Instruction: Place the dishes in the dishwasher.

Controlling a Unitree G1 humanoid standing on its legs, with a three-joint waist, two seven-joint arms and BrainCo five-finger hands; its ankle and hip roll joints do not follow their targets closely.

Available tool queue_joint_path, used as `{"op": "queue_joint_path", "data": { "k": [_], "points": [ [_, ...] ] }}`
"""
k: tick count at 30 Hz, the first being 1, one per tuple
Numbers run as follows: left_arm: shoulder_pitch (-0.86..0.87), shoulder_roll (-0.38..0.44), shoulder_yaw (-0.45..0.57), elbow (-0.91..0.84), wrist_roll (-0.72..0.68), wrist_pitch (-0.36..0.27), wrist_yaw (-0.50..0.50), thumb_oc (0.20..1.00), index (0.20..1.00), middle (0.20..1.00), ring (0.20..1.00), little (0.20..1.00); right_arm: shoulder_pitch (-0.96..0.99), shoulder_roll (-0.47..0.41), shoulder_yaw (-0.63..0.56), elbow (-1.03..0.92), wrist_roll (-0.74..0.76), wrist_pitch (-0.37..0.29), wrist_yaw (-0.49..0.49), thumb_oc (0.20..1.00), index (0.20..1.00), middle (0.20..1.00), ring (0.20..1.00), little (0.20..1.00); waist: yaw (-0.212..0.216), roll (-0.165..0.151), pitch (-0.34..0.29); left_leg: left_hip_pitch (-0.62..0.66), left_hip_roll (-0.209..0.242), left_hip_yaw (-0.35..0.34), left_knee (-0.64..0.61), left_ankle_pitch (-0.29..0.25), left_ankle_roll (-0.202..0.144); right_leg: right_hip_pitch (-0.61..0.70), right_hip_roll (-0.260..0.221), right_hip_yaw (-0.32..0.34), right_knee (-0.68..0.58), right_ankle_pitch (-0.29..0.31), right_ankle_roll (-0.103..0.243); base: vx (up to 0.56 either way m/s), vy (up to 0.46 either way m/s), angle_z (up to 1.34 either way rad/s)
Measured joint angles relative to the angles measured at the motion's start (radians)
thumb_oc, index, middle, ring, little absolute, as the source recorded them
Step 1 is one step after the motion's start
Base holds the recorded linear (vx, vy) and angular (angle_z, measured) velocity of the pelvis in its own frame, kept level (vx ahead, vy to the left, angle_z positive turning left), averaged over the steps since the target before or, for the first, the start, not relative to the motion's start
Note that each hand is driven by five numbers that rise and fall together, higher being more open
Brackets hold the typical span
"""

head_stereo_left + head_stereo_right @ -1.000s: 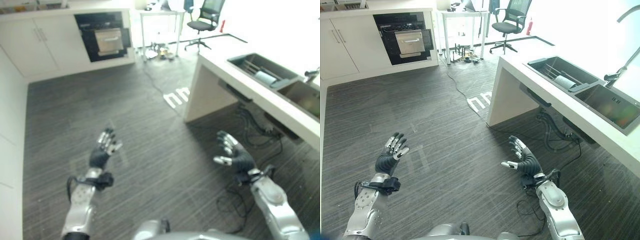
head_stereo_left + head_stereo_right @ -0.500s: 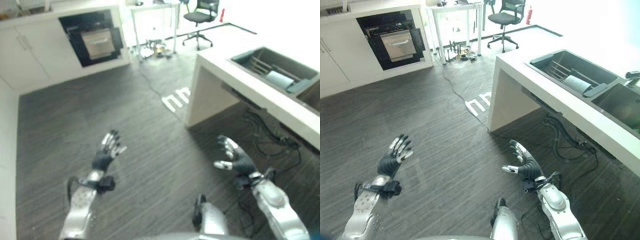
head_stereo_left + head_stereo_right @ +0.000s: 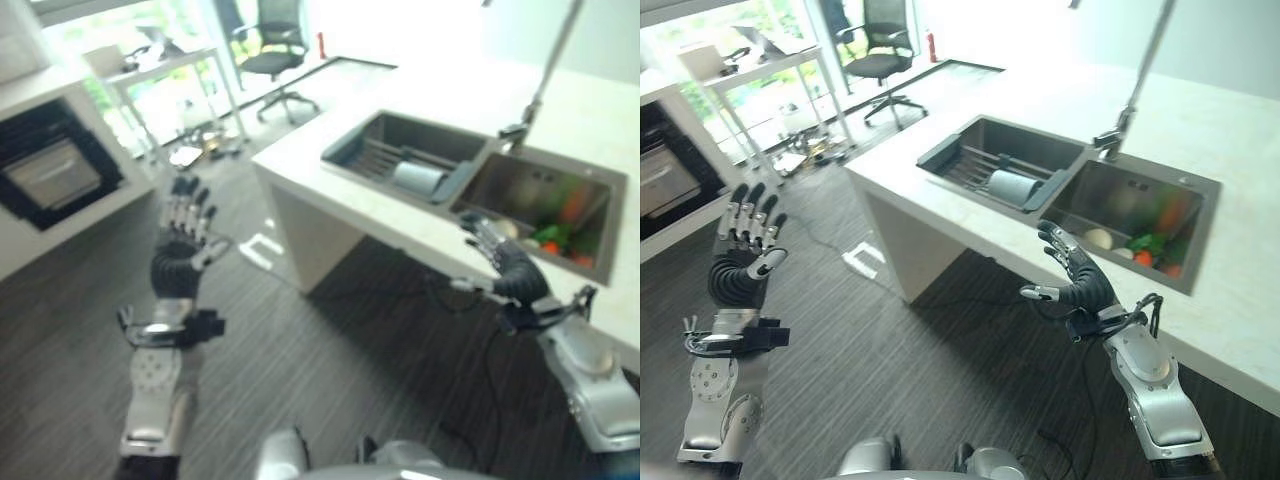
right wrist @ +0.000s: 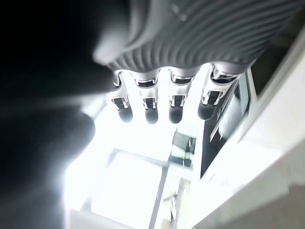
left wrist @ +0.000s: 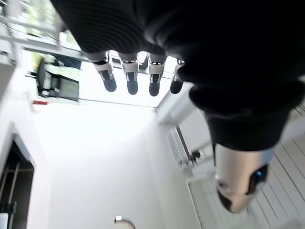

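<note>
Both hands now raised, left hand (image 3: 740, 265) and right hand (image 3: 1077, 280) open, empty, nearer the sink (image 3: 1135, 215).

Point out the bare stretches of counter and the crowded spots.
Bare: the white counter behind the faucet, and its front edge. Crowded: the right basin with colourful items, the left basin with a rack and a roll.

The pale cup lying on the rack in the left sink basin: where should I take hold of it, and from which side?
Judging by its pose, grip the pale cup across its round body, coming down from above. It lies on its side on the rack, so the curved wall faces up, while the sink divider blocks a sideways approach. The right hand is open and nearer; the left hand is open over the floor.
</note>
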Motion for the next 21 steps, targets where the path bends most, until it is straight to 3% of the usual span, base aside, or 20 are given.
{"op": "queue_joint_path", "data": {
  "k": [1,2,3,4,6,7,8,9,10,12,13,14,15,16,17,20,21],
  "points": [
    [-0.007,-0.007,0.012,-0.002,0.005,-0.013,0.006,1.000,1.000,1.000,1.000,1.000,0.013,-0.005,-0.017,-0.030,-0.001,0.000,0.011,1.000,1.000,1.000,1.000,1.000,-0.027,0.004,0.014,-0.050,-0.001,-0.053,0.024,0.002,-0.005,0.014,0.013,0.063,0.021,-0.073,0.004,0.20,0.146,-0.93],
    [0.015,-0.029,0.004,-0.004,0.006,-0.009,0.014,1.000,1.000,1.000,1.000,1.000,0.040,0.005,-0.011,-0.033,-0.001,0.006,0.015,1.000,1.000,1.000,1.000,1.000,-0.019,0.019,0.009,-0.065,-0.018,-0.109,0.021,0.004,-0.003,0.040,0.030,0.100,0.004,-0.082,-0.013,0.19,0.223,-1.13],
    [0.030,-0.030,0.010,-0.010,0.006,-0.015,0.020,1.000,1.000,1.000,1.000,1.000,0.051,0.003,-0.009,-0.036,-0.002,0.007,0.022,1.000,1.000,1.000,1.000,1.000,0.017,0.021,0.010,-0.071,-0.049,-0.121,0.049,0.004,0.000,0.074,0.037,0.149,-0.026,-0.044,-0.063,0.16,0.245,-1.19],
    [0.024,-0.031,0.010,-0.012,0.006,-0.018,0.022,1.000,1.000,1.000,1.000,1.000,0.061,0.002,-0.007,-0.036,-0.002,0.016,0.017,1.000,1.000,1.000,1.000,1.000,0.001,0.017,0.009,-0.082,-0.072,-0.118,0.072,0.004,0.001,0.114,0.039,0.166,-0.067,-0.037,-0.049,0.16,0.337,-1.25],
    [0.020,-0.026,0.013,-0.016,0.005,-0.042,0.023,1.000,1.000,1.000,1.000,1.000,0.061,-0.021,-0.012,-0.043,-0.002,0.021,0.011,1.000,1.000,1.000,1.000,1.000,0.027,0.024,-0.003,-0.045,-0.058,-0.056,0.046,0.051,0.072,0.176,0.041,0.193,-0.125,-0.038,-0.018,0.13,0.317,-0.78],
    [0.010,-0.021,0.011,-0.012,0.004,-0.041,0.026,1.000,1.000,1.000,1.000,1.000,0.063,-0.031,-0.026,-0.044,-0.001,0.025,0.010,1.000,1.000,1.000,1.000,1.000,0.017,0.031,-0.005,-0.019,-0.044,-0.019,0.049,0.184,0.127,0.214,0.031,0.183,-0.150,-0.051,0.017,0.13,0.289,-0.50],
    [-0.009,-0.010,0.011,-0.008,0.003,-0.038,0.031,1.000,1.000,1.000,1.000,1.000,0.064,-0.013,-0.028,-0.045,0.000,0.026,0.010,1.000,1.000,1.000,1.000,1.000,0.016,-0.003,-0.002,-0.002,-0.074,0.014,0.061,0.172,0.118,0.231,-0.010,0.181,-0.153,-0.058,0.032,0.12,0.238,-0.24],
    [-0.009,-0.010,0.011,-0.008,0.003,-0.038,0.031,1.000,1.000,1.000,1.000,1.000,0.064,-0.013,-0.028,-0.045,0.000,0.026,0.010,1.000,1.000,1.000,1.000,1.000,0.016,-0.003,-0.002,-0.002,-0.074,0.014,0.061,0.172,0.118,0.231,-0.010,0.181,-0.153,-0.058,0.032,0.12,0.210,-0.11],
    [-0.066,0.009,0.010,-0.008,-0.003,-0.026,0.035,1.000,1.000,1.000,1.000,1.000,0.072,0.011,-0.057,-0.088,0.020,0.027,0.011,1.000,1.000,1.000,1.000,1.000,0.003,-0.030,-0.005,0.016,-0.132,0.042,0.050,0.147,0.152,0.227,-0.084,0.135,-0.135,-0.031,0.081,0.12,0.225,-0.11],
    [-0.102,0.014,0.012,-0.006,-0.006,-0.021,0.034,1.000,1.000,1.000,1.000,1.000,0.071,0.021,-0.058,-0.098,0.034,0.028,0.010,1.000,1.000,1.000,1.000,1.000,0.005,-0.032,-0.004,0.046,-0.157,0.068,0.022,0.119,0.164,0.202,-0.118,0.117,-0.160,-0.035,0.096,0.12,0.237,-0.22],
    [-0.122,0.029,0.014,-0.006,-0.006,-0.011,0.029,1.000,1.000,1.000,1.000,1.000,0.069,0.037,-0.058,-0.099,0.034,0.034,-0.006,1.000,1.000,1.000,1.000,1.000,0.011,-0.057,-0.009,0.047,-0.179,0.084,0.033,0.091,0.176,0.213,-0.141,0.100,-0.227,0.017,0.091,0.12,0.242,-0.03],
    [-0.128,0.031,0.009,-0.002,-0.006,0.000,0.020,1.000,1.000,1.000,1.000,1.000,0.068,0.054,-0.060,-0.097,0.035,0.038,-0.018,1.000,1.000,1.000,1.000,1.000,0.008,-0.070,-0.015,0.041,-0.198,0.096,0.051,0.080,0.178,0.216,-0.158,0.086,-0.241,0.008,0.088,0.13,0.268,-0.04],
    [-0.129,0.033,0.009,-0.002,-0.004,0.000,0.007,1.000,1.000,1.000,1.000,1.000,0.066,0.074,-0.059,-0.096,0.034,0.043,-0.028,1.000,1.000,1.000,1.000,1.000,0.011,-0.084,-0.024,0.022,-0.206,0.121,0.070,0.070,0.174,0.217,-0.183,0.073,-0.286,0.008,0.058,0.14,0.284,-0.14],
    [-0.133,0.032,0.007,-0.004,-0.001,0.001,0.000,1.000,1.000,1.000,1.000,1.000,0.058,0.084,-0.057,-0.096,0.034,0.046,-0.038,1.000,1.000,1.000,1.000,1.000,0.017,-0.060,-0.036,-0.006,-0.199,0.106,0.185,-0.034,0.209,0.224,-0.194,0.031,-0.295,0.032,0.069,0.14,0.261,-0.15],
    [-0.134,0.035,0.010,-0.003,0.011,0.004,0.009,1.000,1.000,1.000,1.000,1.000,0.062,0.097,-0.055,-0.093,0.034,0.049,-0.039,1.000,1.000,1.000,1.000,1.000,-0.002,-0.066,-0.039,0.001,-0.219,0.105,0.190,-0.048,0.220,0.233,-0.209,0.037,-0.277,0.064,0.120,0.15,0.271,-0.03],
    [-0.123,0.036,0.015,-0.011,0.046,0.004,0.021,1.000,1.000,1.000,1.000,1.000,0.082,0.115,-0.055,-0.097,0.034,0.049,-0.042,1.000,1.000,1.000,1.000,1.000,-0.016,-0.049,-0.040,0.050,-0.213,0.113,0.148,-0.053,0.227,0.174,-0.204,0.058,-0.159,0.158,0.146,0.12,0.197,-0.15],
    [-0.099,0.035,0.034,-0.029,0.046,-0.001,0.010,1.000,1.000,1.000,1.000,1.000,0.097,0.117,-0.054,-0.097,0.034,0.049,-0.031,1.000,1.000,1.000,1.000,1.000,-0.022,-0.037,-0.038,0.065,-0.197,0.121,0.133,-0.047,0.219,0.118,-0.181,0.049,-0.089,0.158,0.156,0.08,0.056,-0.33]
  ]
}}
